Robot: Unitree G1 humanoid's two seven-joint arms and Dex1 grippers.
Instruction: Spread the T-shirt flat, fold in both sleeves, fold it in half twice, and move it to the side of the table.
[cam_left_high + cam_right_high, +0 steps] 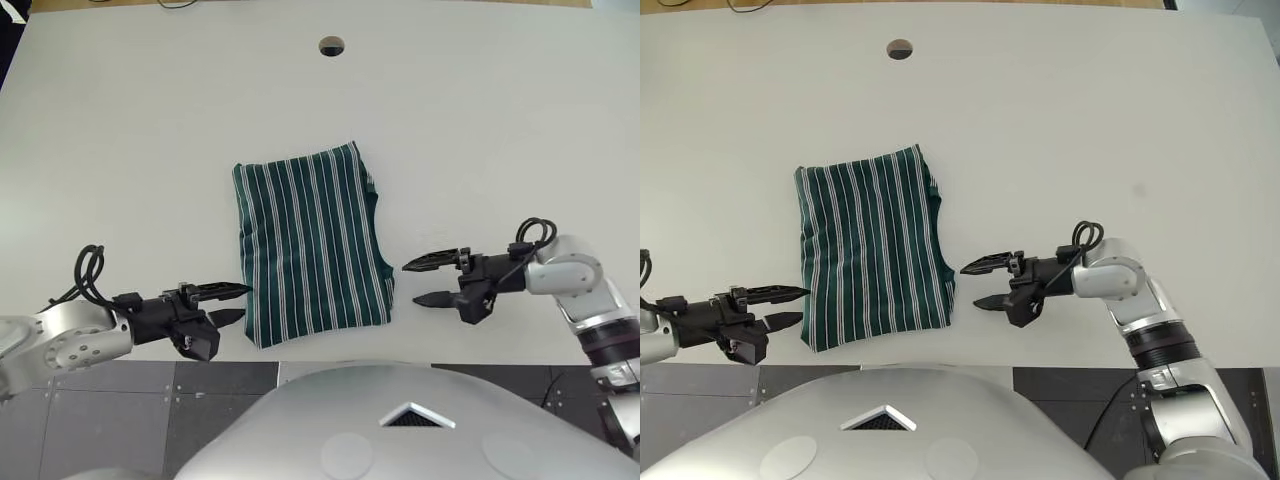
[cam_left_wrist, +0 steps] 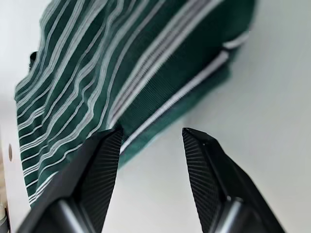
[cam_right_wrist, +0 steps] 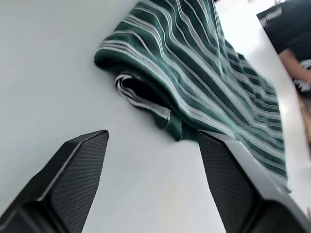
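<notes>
Hazard: the folded dark green, white-striped fabric T-shirt (image 1: 312,245) lies near the front of the white surface (image 1: 500,120). At its near corners, left tool (image 1: 246,301) and right tool (image 1: 409,283) stand open, holding nothing. Its layers, apparently loose at the right corner, may separate if only the top ply is pinched.

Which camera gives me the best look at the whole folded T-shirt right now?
The left eye view: the T-shirt lies there complete, a folded striped rectangle on the table. The right eye view shows it whole too. Each wrist view shows one near corner of it up close.
</notes>
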